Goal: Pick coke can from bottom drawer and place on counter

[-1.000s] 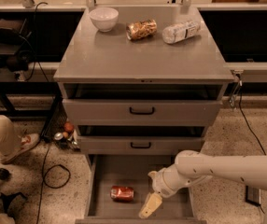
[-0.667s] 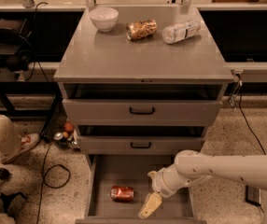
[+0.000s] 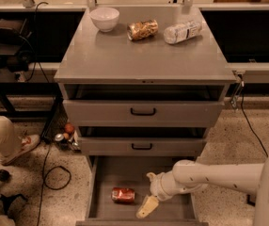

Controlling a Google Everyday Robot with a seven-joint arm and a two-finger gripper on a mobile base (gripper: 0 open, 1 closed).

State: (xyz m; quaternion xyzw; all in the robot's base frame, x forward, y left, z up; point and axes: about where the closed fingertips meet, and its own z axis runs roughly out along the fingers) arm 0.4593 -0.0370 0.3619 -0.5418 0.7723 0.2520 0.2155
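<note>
Notes coke can (image 3: 123, 195) on its side on the floor of the pulled-out bottom drawer (image 3: 125, 173), toward the front left. Puts gripper (image 3: 145, 195) down inside the same drawer, just right of the can and not touching it, jaws released and grasping nothing, arm (image 3: 219, 175) reaching in from the right. Logs white bowl (image 3: 104, 19), gold-brown can (image 3: 142, 29) and clear bottle (image 3: 182, 32) along the back of the counter (image 3: 139, 55).
</note>
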